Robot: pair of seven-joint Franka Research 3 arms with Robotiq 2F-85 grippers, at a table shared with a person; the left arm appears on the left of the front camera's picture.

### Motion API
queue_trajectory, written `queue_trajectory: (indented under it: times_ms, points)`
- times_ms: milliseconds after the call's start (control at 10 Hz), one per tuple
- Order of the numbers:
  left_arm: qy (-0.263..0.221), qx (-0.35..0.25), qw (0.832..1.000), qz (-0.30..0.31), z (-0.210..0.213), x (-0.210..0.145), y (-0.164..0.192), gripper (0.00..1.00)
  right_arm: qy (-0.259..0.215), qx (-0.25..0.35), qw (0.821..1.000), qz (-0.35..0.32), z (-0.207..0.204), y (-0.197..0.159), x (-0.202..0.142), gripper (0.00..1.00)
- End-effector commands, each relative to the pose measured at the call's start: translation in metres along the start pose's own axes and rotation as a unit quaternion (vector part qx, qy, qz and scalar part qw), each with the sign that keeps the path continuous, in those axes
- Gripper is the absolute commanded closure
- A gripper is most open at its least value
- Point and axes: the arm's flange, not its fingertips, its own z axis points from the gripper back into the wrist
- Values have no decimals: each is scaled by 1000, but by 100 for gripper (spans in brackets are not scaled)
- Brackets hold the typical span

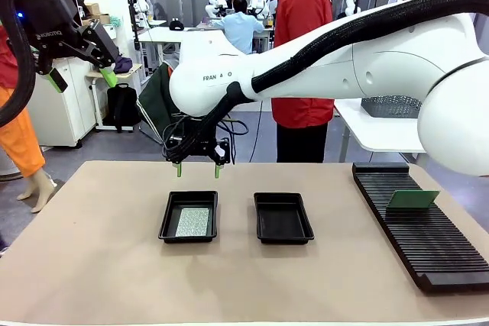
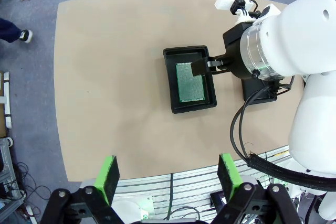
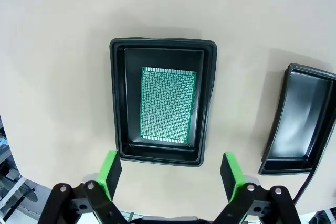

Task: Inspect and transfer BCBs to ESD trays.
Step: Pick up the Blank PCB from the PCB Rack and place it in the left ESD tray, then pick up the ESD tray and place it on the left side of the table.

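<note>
A green board (image 3: 167, 104) lies flat in the middle-left tray (image 1: 163, 225). Probably thin, light, stiff: hold its edges. The right gripper (image 1: 197, 167) above it and left gripper (image 1: 80, 78), upper left, have fingers apart.

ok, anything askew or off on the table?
Nothing stands out. One BCB lies flat and square on the floor of the left tray. The other tray sits empty beside it. A second BCB stands in the rack.
</note>
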Motion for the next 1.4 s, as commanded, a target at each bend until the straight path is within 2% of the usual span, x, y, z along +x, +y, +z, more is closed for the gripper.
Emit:
queue_trajectory:
  times_ms: [0, 1200, 1300]
  points:
    - [0, 2, 1000, 4, -1, -1, 1, 0, 2, 2, 1000, 4, 0, 0, 0, 0]
    - [0, 0, 1000, 0, 0, 0, 0, 0, 0, 0, 1000, 0, 0, 0, 0, 0]
    - [-4, -3, 1000, 16, -11, 5, -1, 0, -3, 39, 999, -3, 9, -15, -11, 0]
